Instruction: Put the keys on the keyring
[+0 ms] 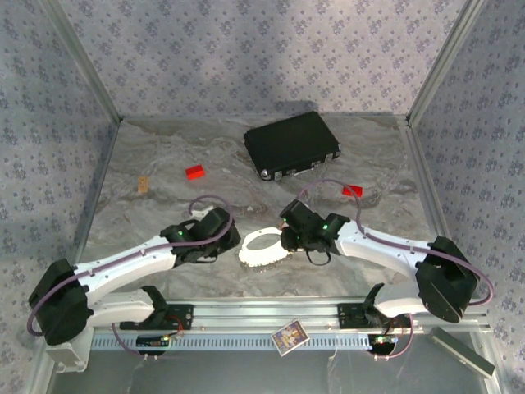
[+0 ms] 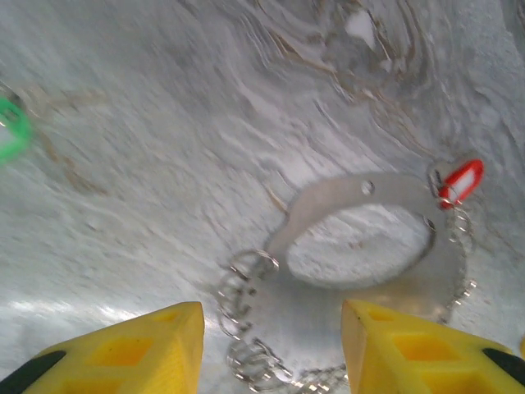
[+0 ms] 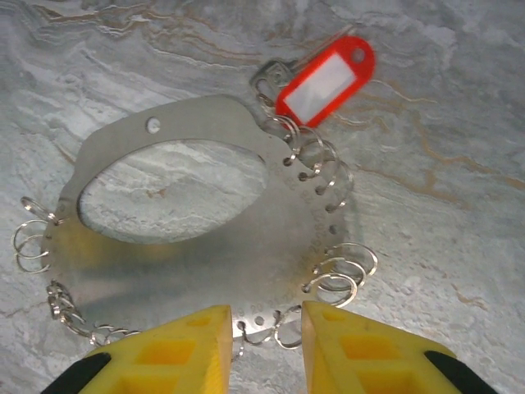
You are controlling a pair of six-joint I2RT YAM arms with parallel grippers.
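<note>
keyring (image 3: 271, 238): flat pale metal loop with a big oval hole, lying on the marbled tabletop (image 1: 148, 222). In the top view it sits between the two arm tips, toward 6 o'clock of the tabletop centre. Small split rings and chain run along its rim.
red key (image 3: 324, 78): red tag with a white centre, at 1 o'clock of the keyring. Its metal end touches the split rings at the rim; can't tell if it's threaded on.
green key (image 2: 10, 131): blurred green tag at the 9 o'clock edge of the left wrist view. It lies on the tabletop well apart from the keyring.
left end effector (image 2: 271, 308): yellow fingers about half open with nothing pinched. The keyring's 7 o'clock rim and a few split rings lie under the gap.
right end effector (image 3: 267, 310): fingers set a narrow gap apart at the keyring's 6 o'clock rim in its own view. The rim and a small split ring lie below the gap; it's not pinching them.
black case (image 1: 291, 145): closed, at 12 o'clock of the keyring, well apart.
red blocks: one (image 1: 195, 171) at 10 o'clock of the keyring, one (image 1: 352, 190) at 2 o'clock, both loose on the tabletop.
</note>
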